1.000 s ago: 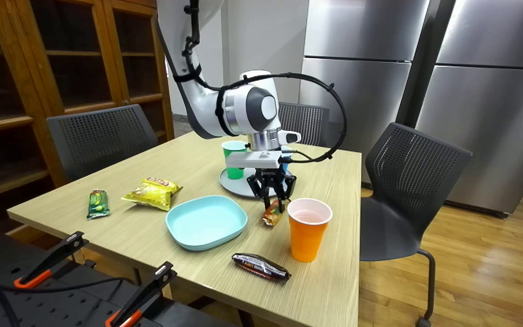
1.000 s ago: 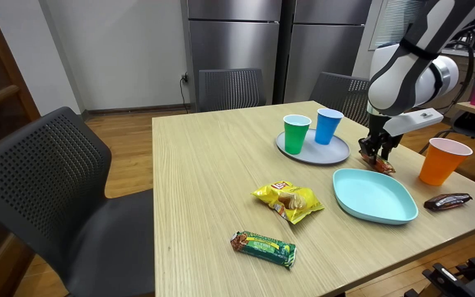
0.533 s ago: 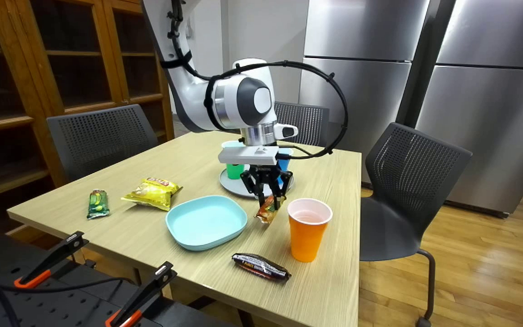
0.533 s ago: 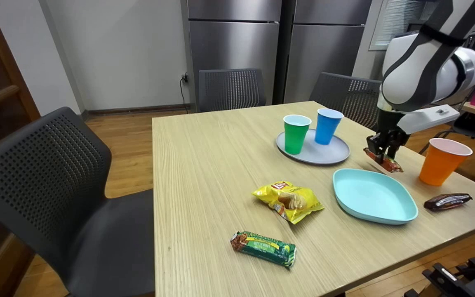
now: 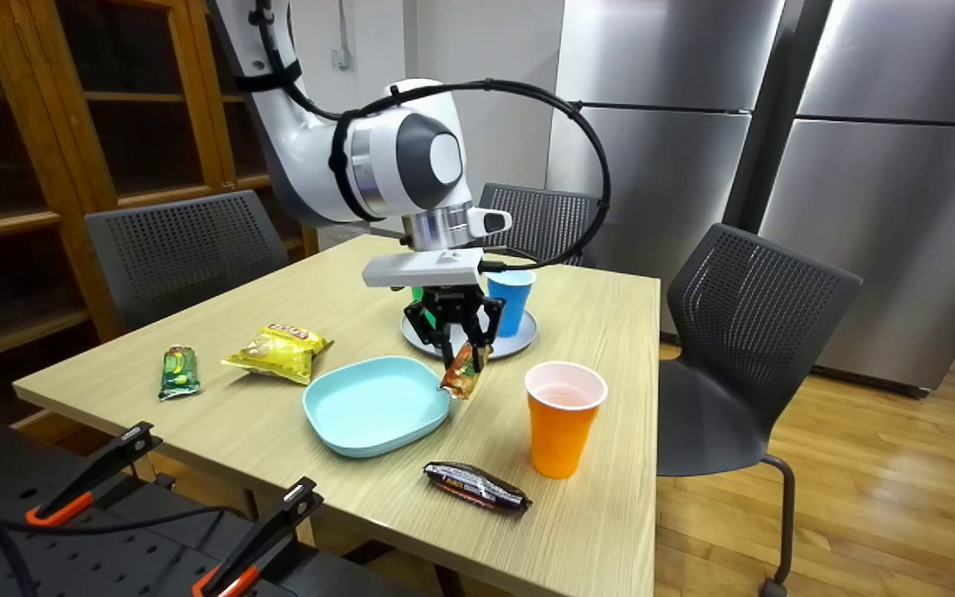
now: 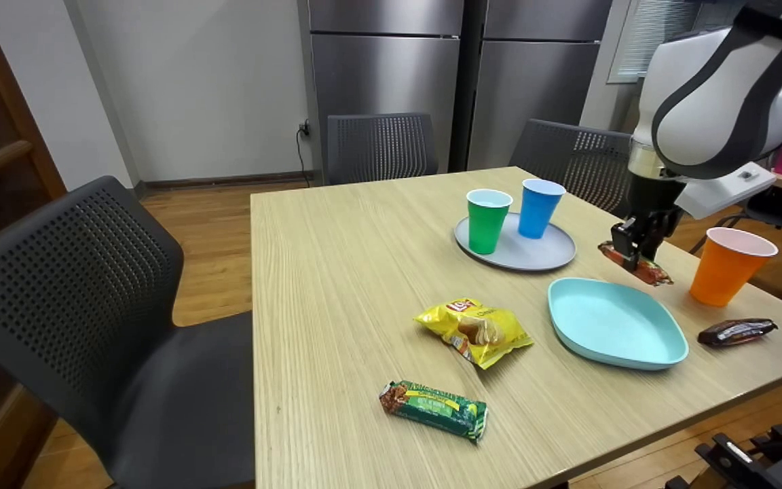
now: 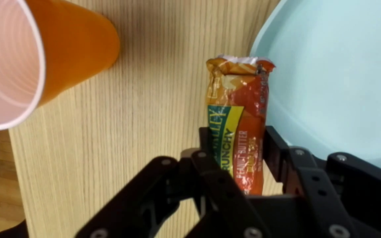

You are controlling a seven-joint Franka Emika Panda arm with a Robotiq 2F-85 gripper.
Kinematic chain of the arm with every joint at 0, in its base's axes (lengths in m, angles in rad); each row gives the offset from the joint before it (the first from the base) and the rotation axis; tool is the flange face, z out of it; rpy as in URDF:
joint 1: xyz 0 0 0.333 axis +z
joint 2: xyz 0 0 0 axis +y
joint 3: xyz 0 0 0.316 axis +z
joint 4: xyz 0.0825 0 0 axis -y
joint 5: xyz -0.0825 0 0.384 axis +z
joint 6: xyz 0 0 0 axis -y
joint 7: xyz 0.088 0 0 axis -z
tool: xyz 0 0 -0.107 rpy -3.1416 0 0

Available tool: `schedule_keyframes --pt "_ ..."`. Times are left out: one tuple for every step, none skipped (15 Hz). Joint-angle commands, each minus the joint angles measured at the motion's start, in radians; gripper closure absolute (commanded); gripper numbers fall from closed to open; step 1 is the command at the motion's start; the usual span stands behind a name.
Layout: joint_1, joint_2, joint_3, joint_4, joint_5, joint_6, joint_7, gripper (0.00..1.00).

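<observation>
- Wrist view: black two-fingered gripper pinches red-and-orange foil-wrapped bar, lower centre; rounded turquoise tray at right, orange plastic cup upper left.
- In an exterior view: bar hangs mid-frame, apparently clear of pale table.
- In an exterior view: bar at frame right, right of round grey plate; judged: grasp, lift done, release not yet.

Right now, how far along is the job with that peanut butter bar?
Already done: the gripper is closed on the peanut butter bar, pinching both its sides. In hand: the bar hangs, apparently above the table, close to the turquoise tray. Left, most likely: setting it down, as it isn't released yet; the tray seems a plausible spot, being so near.
</observation>
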Motion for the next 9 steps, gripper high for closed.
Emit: schedule_keyframes --pt "0.067 -0.094 -0.039 -0.108 -0.104 0.029 0.007 0.84" --pt "0.074 -0.11 -0.035 -0.127 -0.126 0.023 -0.004 0.84" --pt "0.093 -0.119 -0.046 -0.143 -0.157 0.026 0.008 0.84" --pt "0.104 -0.129 -0.049 -0.158 -0.187 0.024 0.011 0.84" --pt "0.109 -0.141 -0.047 -0.175 -0.211 0.023 0.004 0.84" --pt "0.123 -0.151 -0.053 -0.189 -0.243 0.026 0.014 0.84" --pt "0.128 -0.158 -0.053 -0.202 -0.271 0.029 0.014 0.84" --pt "0.139 -0.163 -0.056 -0.213 -0.308 0.037 0.027 0.84" --pt "0.144 -0.164 -0.06 -0.221 -0.349 0.053 0.039 0.84"
